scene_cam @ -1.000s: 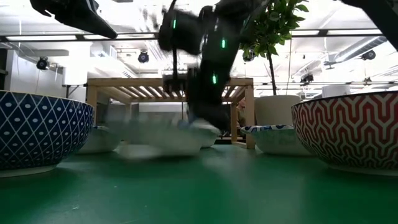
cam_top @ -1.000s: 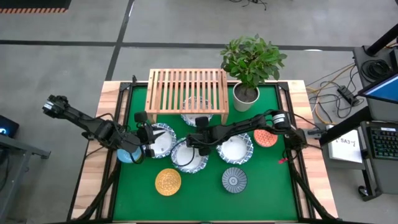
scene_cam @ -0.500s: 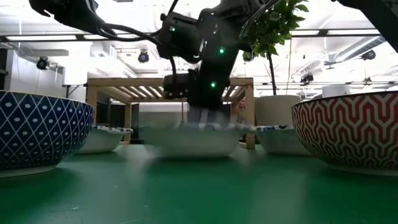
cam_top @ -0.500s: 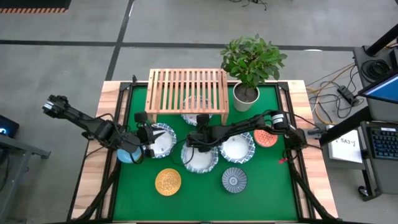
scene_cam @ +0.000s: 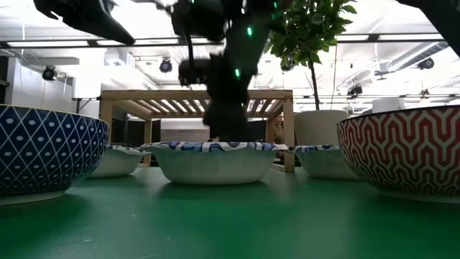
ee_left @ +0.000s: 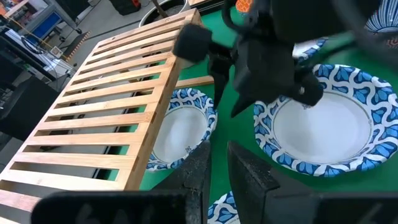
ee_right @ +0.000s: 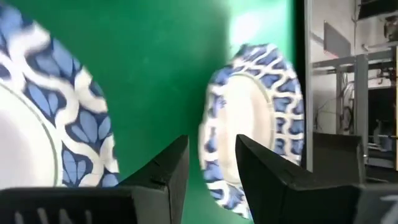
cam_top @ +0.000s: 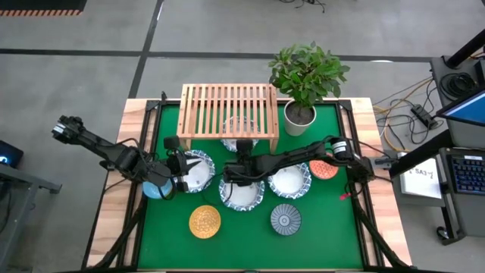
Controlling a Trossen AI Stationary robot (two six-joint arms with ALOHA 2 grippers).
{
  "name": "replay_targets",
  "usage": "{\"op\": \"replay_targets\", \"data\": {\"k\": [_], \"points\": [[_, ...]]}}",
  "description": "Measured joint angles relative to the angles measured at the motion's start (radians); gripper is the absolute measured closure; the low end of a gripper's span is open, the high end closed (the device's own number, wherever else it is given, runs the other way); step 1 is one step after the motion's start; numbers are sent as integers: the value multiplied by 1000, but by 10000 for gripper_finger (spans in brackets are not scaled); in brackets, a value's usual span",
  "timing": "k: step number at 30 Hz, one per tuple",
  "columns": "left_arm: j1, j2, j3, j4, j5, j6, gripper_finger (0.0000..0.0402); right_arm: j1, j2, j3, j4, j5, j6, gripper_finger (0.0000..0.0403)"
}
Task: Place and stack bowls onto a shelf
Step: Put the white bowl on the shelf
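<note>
The light-wood shelf (cam_top: 227, 110) stands at the far middle of the green table, with one white blue-rimmed bowl (cam_top: 239, 142) on the table under it. A white blue-rimmed bowl (cam_top: 242, 194) rests on its base mid-table. My right gripper (cam_top: 238, 173) hangs open just above that bowl's far rim and holds nothing; in its wrist view the fingers (ee_right: 168, 168) frame the rim of a white blue-rimmed bowl. My left gripper (cam_top: 180, 179) waits by another white bowl (cam_top: 197, 168), fingers almost together with nothing between them (ee_left: 217, 174). A light-blue bowl (cam_top: 154, 189) lies under the left wrist.
A further white bowl (cam_top: 289, 180) and an orange-red bowl (cam_top: 323, 168) sit right of centre. A mustard bowl (cam_top: 204, 221) and a grey-blue bowl (cam_top: 286, 219) lie toward the near edge. A potted plant (cam_top: 301, 112) stands beside the shelf's right end.
My right gripper has carried the middle white bowl a short way toward the table's right edge. The bowl now rests still on the mat, and the gripper has risen off its far rim.
</note>
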Motion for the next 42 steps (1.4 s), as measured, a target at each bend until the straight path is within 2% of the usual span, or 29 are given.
{"op": "replay_targets", "data": {"k": [2, 3, 6, 7, 9, 13, 15, 19, 22, 24, 37, 42], "points": [[0, 0, 0, 0, 0, 0, 366, 6, -6, 50, -49, -64, 30, 280], [0, 0, 0, 0, 0, 0, 366, 6, -9, 72, -73, -142, 52, 280], [0, 0, 0, 0, 0, 0, 366, 0, -16, 130, -140, -459, 154, 280], [0, 0, 0, 0, 0, 0, 366, -1, -16, 142, -168, -525, 201, 280], [0, 0, 0, 0, 0, 0, 366, -1, -16, 156, -249, -589, 301, 280], [0, 0, 0, 0, -1, -3, 366, -4, -16, 152, -344, -595, 501, 280], [0, 0, 0, 0, -1, -3, 366, -4, -16, 144, -356, -581, 539, 280], [0, 0, 0, 0, -1, -3, 366, 3, -16, 125, -357, -546, 461, 280], [0, 2, 0, -1, -1, -3, 366, 5, -16, 102, -337, -425, 429, 280], [0, 2, 0, -1, -1, -3, 366, 4, -16, 81, -315, -386, 406, 280], [0, 2, 0, -4, -1, -3, 366, -3, -17, -45, -148, -396, 419, 282], [0, 2, 0, -4, -1, -3, 366, -3, -17, -43, -141, -398, 421, 318]]}}
